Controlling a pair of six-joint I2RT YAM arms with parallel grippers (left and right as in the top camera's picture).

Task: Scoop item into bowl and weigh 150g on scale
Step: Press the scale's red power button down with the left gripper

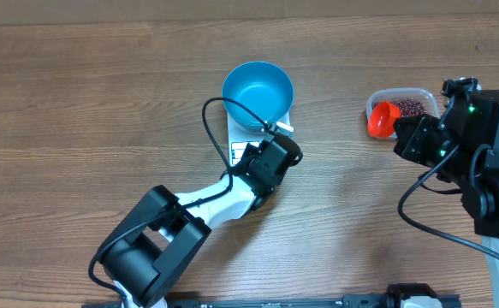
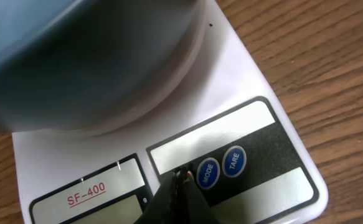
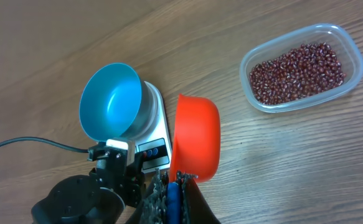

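Observation:
The blue bowl stands empty on the white scale. My left gripper is shut and holds nothing. In the left wrist view its tips rest on the scale's dark front panel, just left of the MODE button; the bowl's underside fills the top left. My right gripper is shut on the blue handle of an orange-red scoop, which is empty and raised above the table right of the scale. The beans lie in a clear tub.
The clear plastic tub sits at the right, beside the right arm, with the scoop near its left end. The left arm reaches in from the bottom edge, trailing a black cable beside the bowl.

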